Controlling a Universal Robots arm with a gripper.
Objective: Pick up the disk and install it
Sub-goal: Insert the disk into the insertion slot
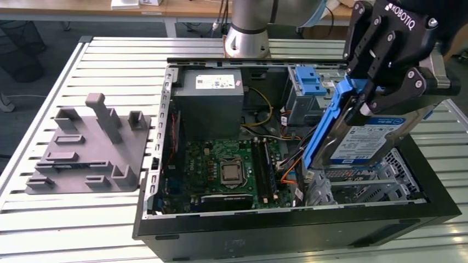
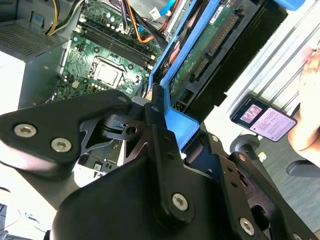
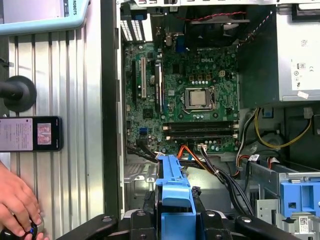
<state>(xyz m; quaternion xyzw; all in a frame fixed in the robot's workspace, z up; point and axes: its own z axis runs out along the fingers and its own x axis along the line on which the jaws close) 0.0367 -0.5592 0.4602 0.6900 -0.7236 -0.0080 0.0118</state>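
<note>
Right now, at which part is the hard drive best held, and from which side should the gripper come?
Best by the upper end of its blue caddy, fingers closing across the drive's thickness from the end away from the connectors. The hard drive is flat, so its two faces offer parallel surfaces. The gripper already holds it about this way, tilted above the open computer case, label showing in the exterior view.

A slatted metal desk (image 1: pixel 95 219) is seen under even light. Dark floor (image 1: pixel 29 60) is visible beyond it, with a wooden table (image 1: pixel 87 11) behind.
</note>
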